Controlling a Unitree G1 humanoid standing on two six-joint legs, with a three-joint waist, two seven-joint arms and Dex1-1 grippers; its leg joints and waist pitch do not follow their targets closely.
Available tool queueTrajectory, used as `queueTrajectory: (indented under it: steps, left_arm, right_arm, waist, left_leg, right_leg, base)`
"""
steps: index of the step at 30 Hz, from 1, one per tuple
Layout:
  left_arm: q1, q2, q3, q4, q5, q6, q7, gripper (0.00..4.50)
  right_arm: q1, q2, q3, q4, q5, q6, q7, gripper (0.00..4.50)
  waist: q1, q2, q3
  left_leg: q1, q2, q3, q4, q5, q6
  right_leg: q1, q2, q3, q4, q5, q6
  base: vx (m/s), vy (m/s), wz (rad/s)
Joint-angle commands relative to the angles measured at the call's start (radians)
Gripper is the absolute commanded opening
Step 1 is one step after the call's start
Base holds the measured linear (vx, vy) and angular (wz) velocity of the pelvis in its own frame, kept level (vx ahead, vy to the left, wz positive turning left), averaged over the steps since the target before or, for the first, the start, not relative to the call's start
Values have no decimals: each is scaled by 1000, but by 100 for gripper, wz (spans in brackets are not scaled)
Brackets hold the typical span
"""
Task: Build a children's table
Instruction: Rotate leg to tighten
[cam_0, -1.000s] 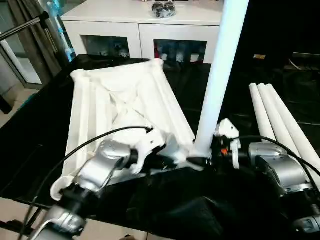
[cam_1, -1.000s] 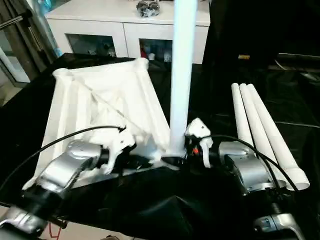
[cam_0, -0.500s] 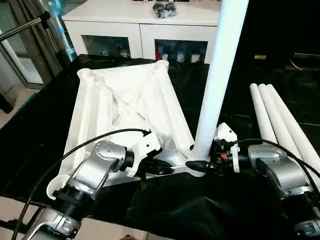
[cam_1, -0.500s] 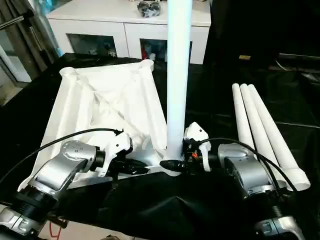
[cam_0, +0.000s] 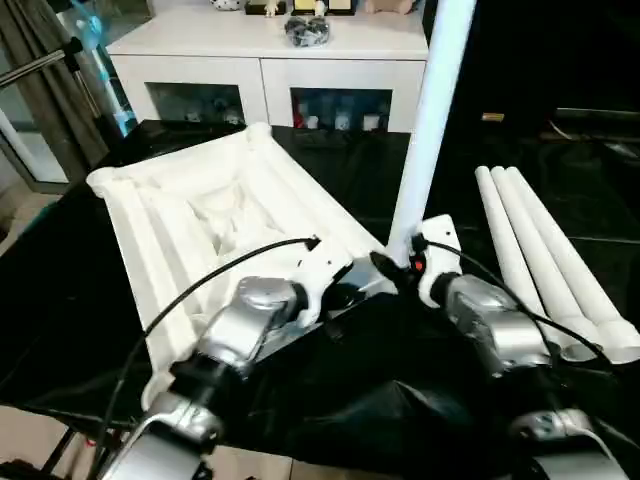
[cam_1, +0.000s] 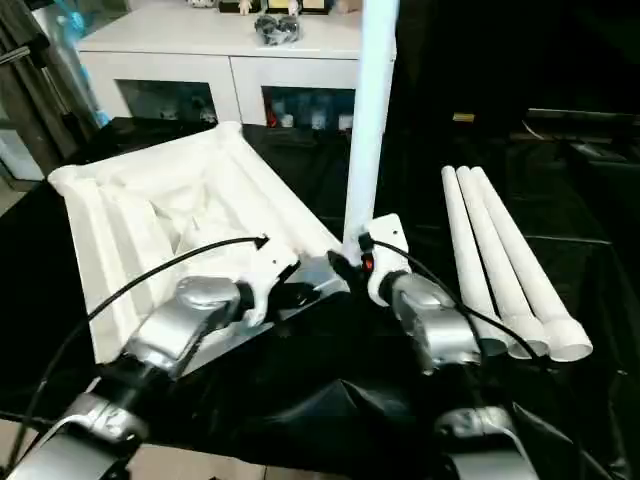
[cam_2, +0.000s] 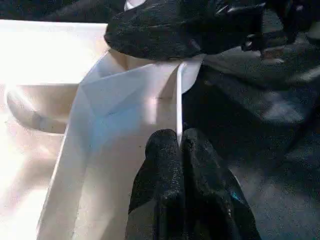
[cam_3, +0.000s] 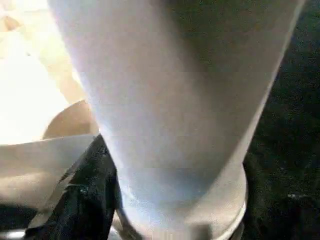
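Tabletop (cam_0: 200, 215) lies underside up, one leg (cam_0: 425, 130) upright at its near corner socket, gripped by the right gripper (cam_0: 395, 268); left gripper (cam_2: 179, 150) pinches the tabletop's rim; three spare legs (cam_0: 545, 260) lie beside it.

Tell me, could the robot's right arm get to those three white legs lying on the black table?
Probably yes, but not right now. The three spare legs lie apart on the right arm's own side with nothing across them, but the right end effector is busy around the upright leg.

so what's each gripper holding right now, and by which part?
Left gripper: thin edge of the tabletop near its corner. Right gripper: upright leg, at its base.
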Motion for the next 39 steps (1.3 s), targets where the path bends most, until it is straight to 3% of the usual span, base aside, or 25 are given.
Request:
queueTrajectory:
  steps: [1,3,6,9,11,13,17,20,23,24,25,28,29,30,31,36,39]
  left_arm:
    - [-45,-48,-15,-25,-21,-37,-3,0]
    - [-44,-46,-21,-32,-21,-43,-19,0]
    - [-33,-26,-31,-55,-32,-55,-71,0]
    - [-10,14,-51,-94,-49,-64,-146,0]
    - [1,33,-57,-112,-56,-65,-179,0]
    - [15,58,-63,-135,-67,-59,-223,0]
    - [41,109,-78,-176,-82,-56,-309,0]
    - [68,166,-102,-216,-96,-46,-396,0]
    - [80,196,-115,-243,-107,-27,-446,0]
    - [81,198,-116,-245,-107,-26,-449,0]
    - [85,210,-121,-256,-110,-16,-469,0]
    - [90,219,-121,-267,-115,-9,-477,0]
    - [91,221,-120,-271,-116,-6,-481,0]
    - [91,221,-120,-272,-117,-5,-483,0]
    - [92,222,-120,-274,-117,-3,-485,0]
    - [91,219,-116,-274,-118,2,-475,0]
    - [78,188,-100,-236,-101,-3,-416,0]
  right_arm:
    - [20,63,73,69,-15,1,28,276]
    - [10,66,61,69,2,1,49,345]
    - [-1,45,57,49,24,9,118,367]
    - [6,-8,88,-5,39,29,234,394]
    - [17,-39,107,-40,47,30,305,400]
    - [34,-81,130,-83,55,24,388,400]
    - [73,-163,160,-170,74,13,536,400]
    - [114,-244,180,-249,104,34,678,400]
    - [131,-278,193,-285,119,47,730,400]
    - [131,-278,193,-286,119,47,731,400]
    - [134,-283,194,-292,124,53,741,376]
    - [146,-291,206,-316,127,70,761,362]
    - [152,-291,211,-327,129,75,764,362]
    - [155,-290,214,-332,131,78,764,335]
    - [160,-290,216,-340,132,85,767,335]
    - [171,-275,222,-343,129,91,751,298]
    - [171,-229,217,-299,79,76,638,280]
  waist:
    - [-1,-11,-44]
    - [-1,-12,-46]
    - [2,-12,-49]
    - [3,-13,-52]
    - [6,-10,-56]
    - [10,-8,-62]
    - [16,-8,-64]
    - [31,-9,-64]
    - [38,-6,-60]
    - [37,-7,-56]
    - [36,-7,-56]
    - [34,-8,-54]
    - [35,-7,-55]
    - [36,-8,-55]
    - [34,-8,-56]
    - [34,-5,-59]
    - [31,-6,-58]
  left_leg:
    - [5,58,-31,-77,-244,47]
    - [1,58,-30,-76,-229,58]
    - [-1,59,-29,-74,-202,73]
    - [-6,60,-28,-71,-171,95]
    - [-7,64,-29,-69,-129,112]
    - [-9,66,-28,-62,-73,144]
    - [-9,68,-27,-57,-51,174]
    - [-12,71,-25,-53,-36,197]
    - [-7,73,-23,-57,-75,181]
    - [-5,73,-24,-62,-114,155]
    - [-4,73,-24,-63,-125,145]
    - [-2,71,-24,-65,-142,118]
    - [-1,71,-24,-65,-143,116]
    - [0,70,-23,-64,-140,115]
    - [-6,68,-25,-64,-125,116]
    - [-9,67,-26,-61,-100,126]
    - [-8,67,-27,-62,-103,122]
  right_leg:
    - [30,-100,62,-110,-360,-147]
    - [35,-101,63,-105,-323,-159]
    - [37,-102,64,-100,-282,-172]
    - [43,-101,64,-93,-224,-183]
    - [42,-100,64,-84,-147,-200]
    - [43,-99,63,-67,-10,-233]
    - [43,-97,61,-58,53,-250]
    - [42,-97,60,-53,68,-249]
    - [36,-97,61,-64,-8,-242]
    - [35,-96,61,-69,-74,-237]
    - [35,-96,62,-71,-90,-235]
    - [35,-96,64,-76,-127,-225]
    - [34,-96,64,-76,-128,-224]
    - [34,-95,65,-77,-124,-224]
    - [38,-96,63,-74,-115,-222]
    - [40,-97,62,-70,-81,-220]
    - [38,-96,61,-71,-82,-221]
  base:
    - [0,0,0]
    - [0,0,0]
    - [0,0,0]
    - [0,0,0]
    - [0,0,0]
    - [0,0,0]
    - [0,0,0]
    - [0,0,0]
    - [0,0,0]
    - [0,0,0]
    - [0,0,0]
    - [0,0,0]
    - [0,0,0]
    - [0,0,0]
    - [0,0,0]
    - [0,0,0]
    - [0,0,0]
